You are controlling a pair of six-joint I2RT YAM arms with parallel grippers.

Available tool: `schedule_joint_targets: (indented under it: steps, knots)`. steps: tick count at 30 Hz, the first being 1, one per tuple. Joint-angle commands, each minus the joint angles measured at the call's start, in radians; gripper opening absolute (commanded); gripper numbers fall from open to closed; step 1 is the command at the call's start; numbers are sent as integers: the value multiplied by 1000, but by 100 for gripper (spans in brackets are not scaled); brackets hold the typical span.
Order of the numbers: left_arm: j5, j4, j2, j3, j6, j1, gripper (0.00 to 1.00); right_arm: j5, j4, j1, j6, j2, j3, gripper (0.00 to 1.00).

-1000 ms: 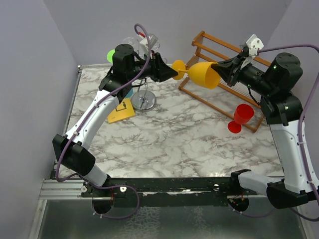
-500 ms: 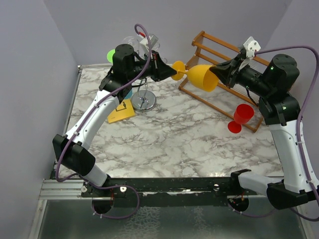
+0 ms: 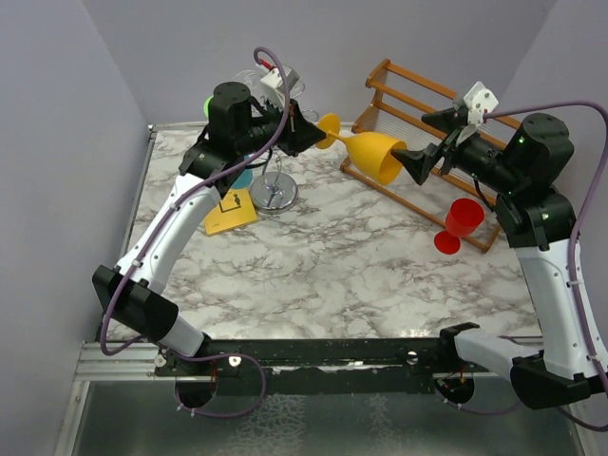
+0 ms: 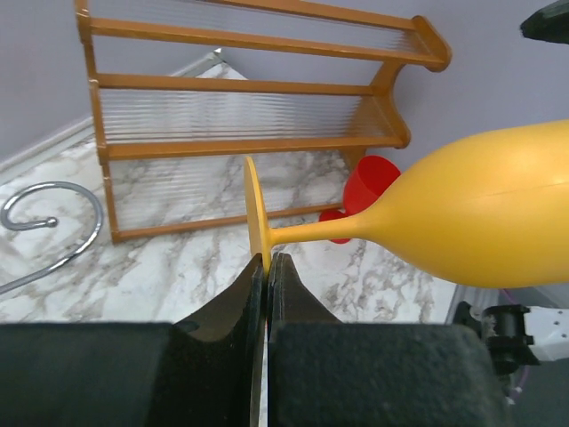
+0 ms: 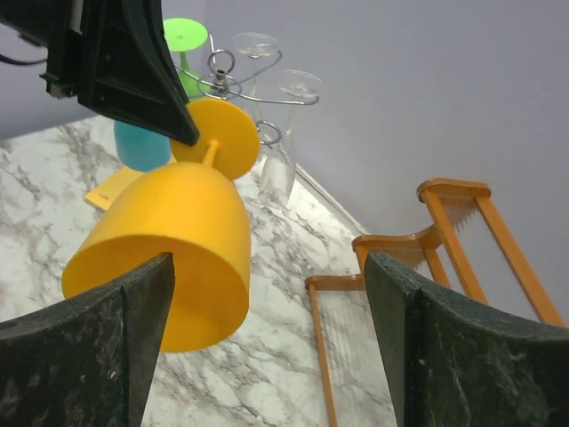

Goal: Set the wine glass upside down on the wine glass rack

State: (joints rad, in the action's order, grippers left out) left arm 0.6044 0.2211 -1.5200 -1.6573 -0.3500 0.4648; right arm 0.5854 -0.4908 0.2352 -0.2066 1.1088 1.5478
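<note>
- Grey walls close in on a marble table [image 3: 332, 261], and we have both arms bolted at its near edge.
- Closest out on the marble we spot a yellow card [image 3: 231, 213] on the left. Over on the right a red glass [image 3: 463, 220] stands just beside the front rail of the wooden rack [image 4: 240, 145].
- Just past the card we see the disc base of the chrome rack [image 3: 274, 193] resting on the table, with a teal cup [image 3: 242, 179] tucked beside it.
- Up in the air now: the yellow glass [image 3: 372, 155] lies on its side between the two arms. Its foot points left and its open bowl points right, and it hangs over the marble between the chrome rack and the wooden one.
- The left gripper [image 4: 267, 262] has it, fingers pressed together on the edge of the foot disc.
- The right gripper [image 5: 267, 267] is spread wide and holds nothing. The bowl's mouth faces its gap, and from above one of its tips sits just inside the rim. We cannot tell whether they touch.
- Farther back, the chrome rack's scroll arms carry clear glasses [image 5: 277, 169] hanging foot-up, and we catch a green glass [image 5: 185, 36] behind them.
- Farthest of all, the wooden rack runs toward the back right corner.
</note>
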Motion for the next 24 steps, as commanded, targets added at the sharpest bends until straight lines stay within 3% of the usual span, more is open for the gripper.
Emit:
schedule_joint_targets:
  steps: [1,13,24]
  knots:
    - [-110,73,51,-70,136,-8,0,-56,-31,-4,-88,-42,-23,90]
    - [-302,206,78,-175,455,-8,0,-79,-77,-4,-276,-71,-157,94]
    - [-481,278,79,-242,675,2,0,100,-34,-4,-370,-95,-365,95]
